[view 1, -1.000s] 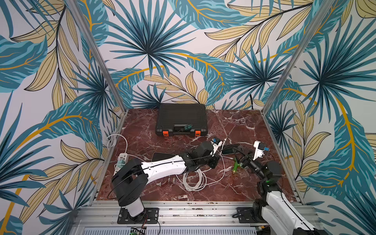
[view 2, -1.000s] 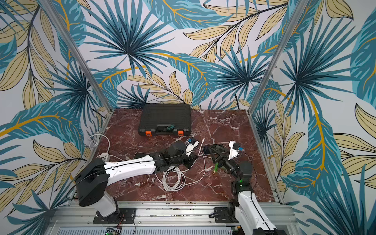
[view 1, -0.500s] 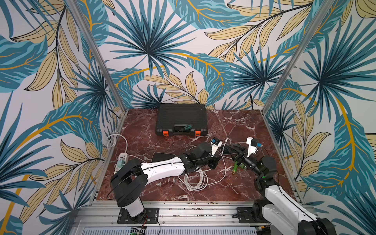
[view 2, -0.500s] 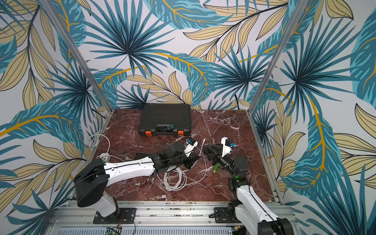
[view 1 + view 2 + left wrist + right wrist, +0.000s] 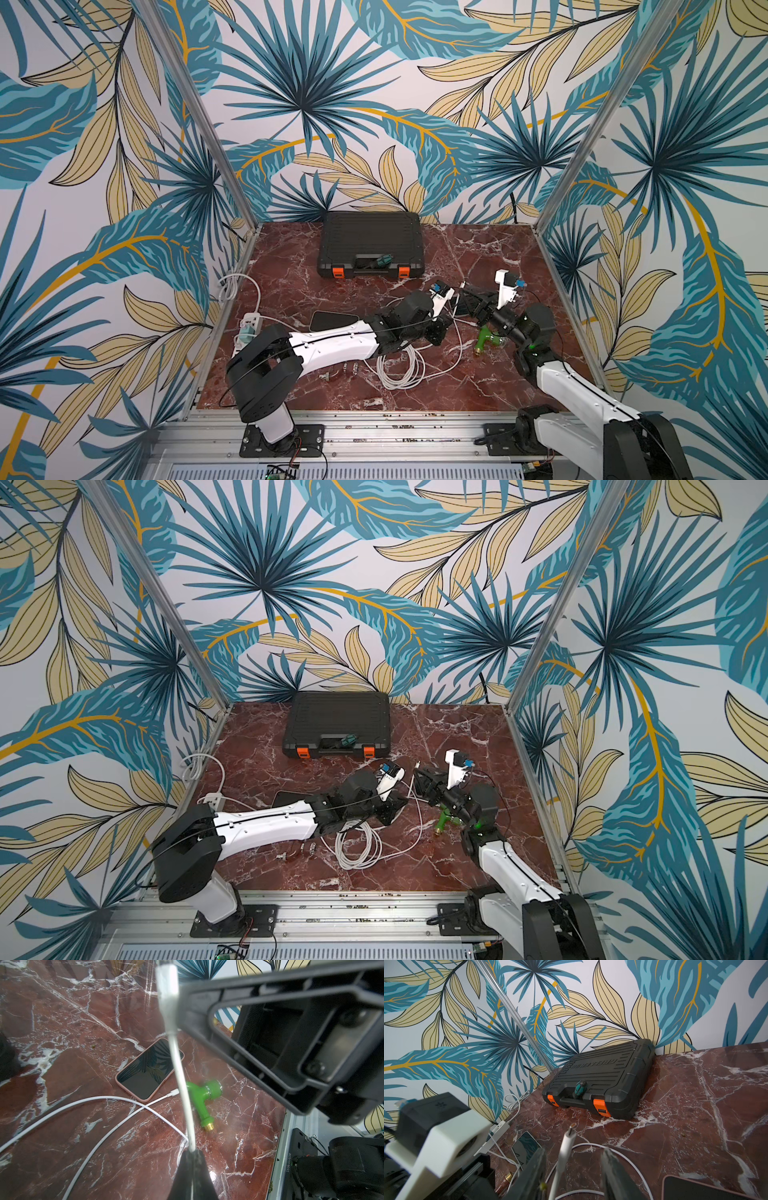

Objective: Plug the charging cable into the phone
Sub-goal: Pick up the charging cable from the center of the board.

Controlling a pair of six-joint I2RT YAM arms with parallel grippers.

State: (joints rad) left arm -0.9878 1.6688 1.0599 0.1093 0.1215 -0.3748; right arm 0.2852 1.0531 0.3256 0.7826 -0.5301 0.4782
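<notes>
**Above the marble table, two grippers meet at one white cable**

Over the middle of the table (image 5: pixel 291 270), the left gripper (image 5: pixel 192 1154) is clenched on the charging cable (image 5: pixel 180 1076) a little way back from its end. The plug (image 5: pixel 167 987) sticks out free beyond the fingertips. The right gripper (image 5: pixel 574 1152) is at that plug. In its own wrist view its fingers (image 5: pixel 534 1167) stand apart on either side of the plug, with a gap showing, so the jaws are released and grasp nothing. The plug's metal tip points toward the tool case (image 5: pixel 602 1084) at the back wall.

The phone (image 5: pixel 149 1070), in a pink case, lies flat and screen up on the table below the held cable, apart from the plug. A green fitting (image 5: pixel 204 1095) lies just beside it. A loose cable end (image 5: pixel 174 1092) rests between the two, near the phone's long edge but not in it. In both top views the grippers cover most of this phone.

A second phone (image 5: pixel 332 320) lies beside the left arm. A coil of white cable (image 5: pixel 399 365) lies in front of that arm. A screwdriver (image 5: pixel 579 1088) rests in the handle recess of the tool case.
</notes>
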